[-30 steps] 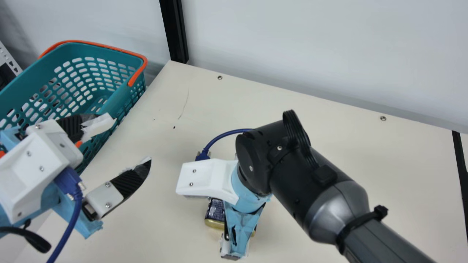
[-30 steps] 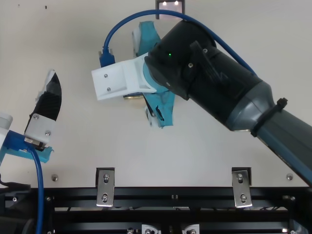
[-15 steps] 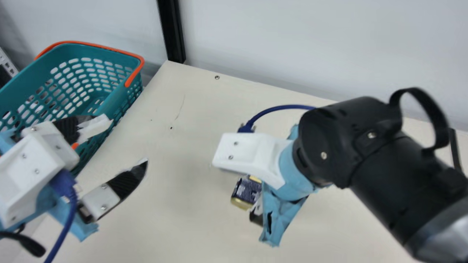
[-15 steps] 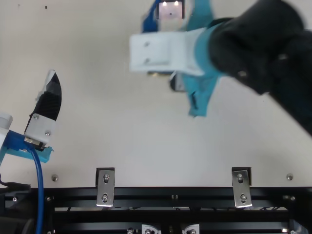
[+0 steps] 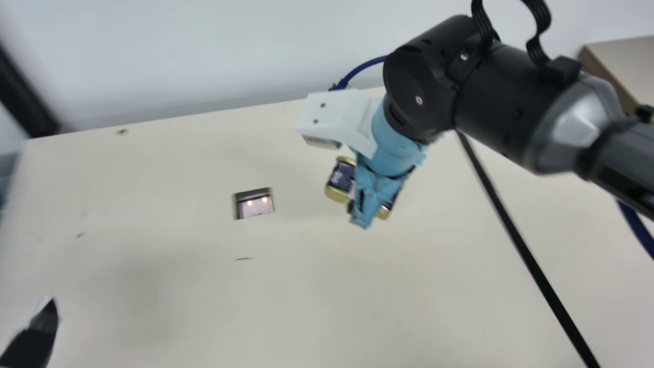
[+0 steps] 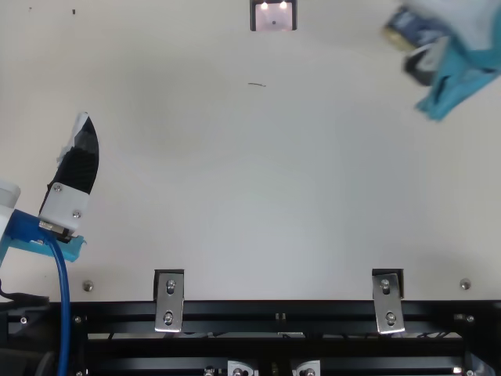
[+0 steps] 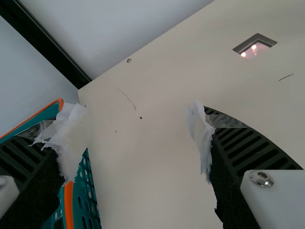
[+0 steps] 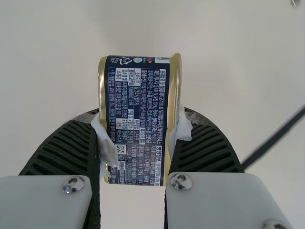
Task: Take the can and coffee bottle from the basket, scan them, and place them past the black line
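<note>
You seem to be in a lab mocked up as a shop checkout: scanner window (image 6: 273, 19), shopping basket (image 7: 87, 198), black rails (image 6: 266, 311).

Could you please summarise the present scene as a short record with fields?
Right end effector: shut on dark-blue, gold-rimmed metal can
Left end effector: open, near teal plastic basket with orange handle
Square lit window in cream table: left of can, main view
Thin straight black line: right of can, main view
Can placement: not yet done
</note>
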Robot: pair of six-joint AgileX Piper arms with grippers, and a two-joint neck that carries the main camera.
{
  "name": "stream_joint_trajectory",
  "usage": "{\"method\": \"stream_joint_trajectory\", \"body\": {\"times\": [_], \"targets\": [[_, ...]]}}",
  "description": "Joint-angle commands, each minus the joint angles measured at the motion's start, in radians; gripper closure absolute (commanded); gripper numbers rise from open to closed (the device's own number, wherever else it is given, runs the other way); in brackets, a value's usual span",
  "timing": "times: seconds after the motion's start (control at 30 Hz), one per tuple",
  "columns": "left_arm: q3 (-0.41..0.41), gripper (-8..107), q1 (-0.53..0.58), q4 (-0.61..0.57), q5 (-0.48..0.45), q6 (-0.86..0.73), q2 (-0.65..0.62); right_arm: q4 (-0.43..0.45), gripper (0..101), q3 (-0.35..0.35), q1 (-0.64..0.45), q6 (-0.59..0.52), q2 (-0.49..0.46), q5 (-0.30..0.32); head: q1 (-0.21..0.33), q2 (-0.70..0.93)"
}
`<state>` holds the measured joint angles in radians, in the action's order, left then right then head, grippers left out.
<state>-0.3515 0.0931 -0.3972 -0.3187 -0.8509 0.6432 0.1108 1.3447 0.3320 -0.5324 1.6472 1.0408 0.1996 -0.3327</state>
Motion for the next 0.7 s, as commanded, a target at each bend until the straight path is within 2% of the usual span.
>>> {"method": "stream_joint_trajectory", "body": {"times": [0.0,0.23,0.4,0.67], "targets": [[0.000,9,0.000,0.000,0.000,0.000,0.000,0.016,101,-0.019,-0.102,0.021,-0.013,-0.003,0.022,-0.087],[0.000,9,0.000,0.000,0.000,0.000,0.000,0.044,101,-0.061,-0.308,0.041,-0.049,-0.005,0.063,-0.380],[0.000,9,0.000,0.000,0.000,0.000,0.000,0.054,101,-0.076,-0.446,0.039,-0.063,-0.003,0.094,-0.533],[0.000,9,0.000,0.000,0.000,0.000,0.000,0.098,101,-0.100,-0.649,0.064,-0.064,-0.027,0.094,-0.533]]}}
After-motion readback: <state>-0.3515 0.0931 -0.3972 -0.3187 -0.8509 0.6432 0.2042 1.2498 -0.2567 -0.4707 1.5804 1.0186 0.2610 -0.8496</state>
